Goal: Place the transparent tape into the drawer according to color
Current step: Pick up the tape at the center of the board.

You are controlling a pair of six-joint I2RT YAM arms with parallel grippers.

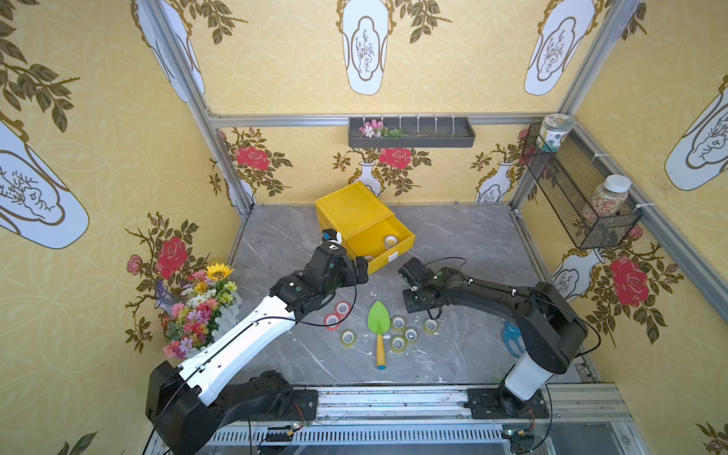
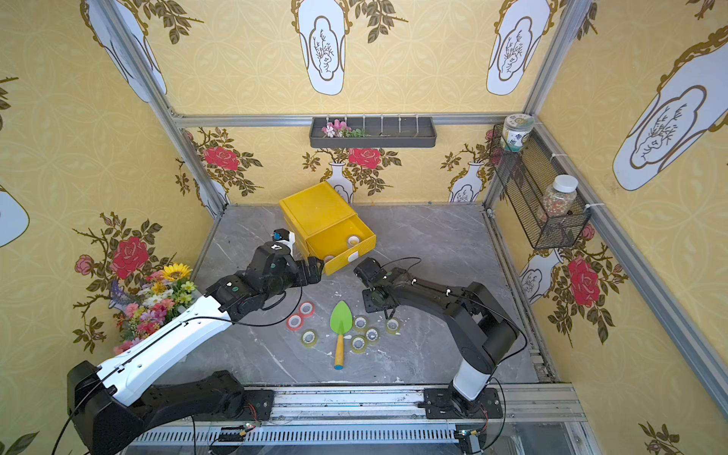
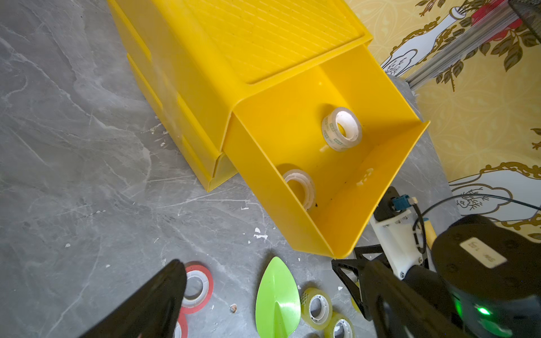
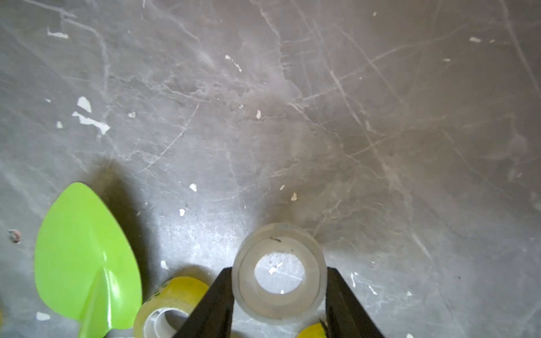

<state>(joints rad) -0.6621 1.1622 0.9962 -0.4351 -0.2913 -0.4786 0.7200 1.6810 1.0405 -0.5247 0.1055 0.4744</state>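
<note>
Black fingers [image 4: 218, 301] of the right gripper [image 4: 279, 273] sit closest to the lens in the right wrist view. They press against opposite sides of a colourless see-through tape roll [image 4: 278, 311] with a pale core. Whether that roll is clear of the grey marble-patterned tabletop [image 4: 292, 117] cannot be told. One yellowish tape roll [image 4: 172, 304] lies just beside a finger, next to the bright green plastic trowel [image 4: 85, 251].

Left gripper [image 1: 356, 272]: jaws spread wide, holding nothing, poised near the front corner of the open yellow plastic drawer [image 3: 386, 181]. That drawer is pulled out from the top of a yellow plastic cabinet [image 1: 350, 208]. Inside it, a colourless roll [image 3: 341, 128] lies near the middle of the floor. A second colourless roll [image 3: 300, 187] lies against a side wall, partly hidden.

On the tabletop, two red-tinted rolls [image 1: 342, 308] touch each other on the trowel blade's far side from the right gripper. Another yellowish roll [image 1: 348, 338] lies flat near them.
</note>
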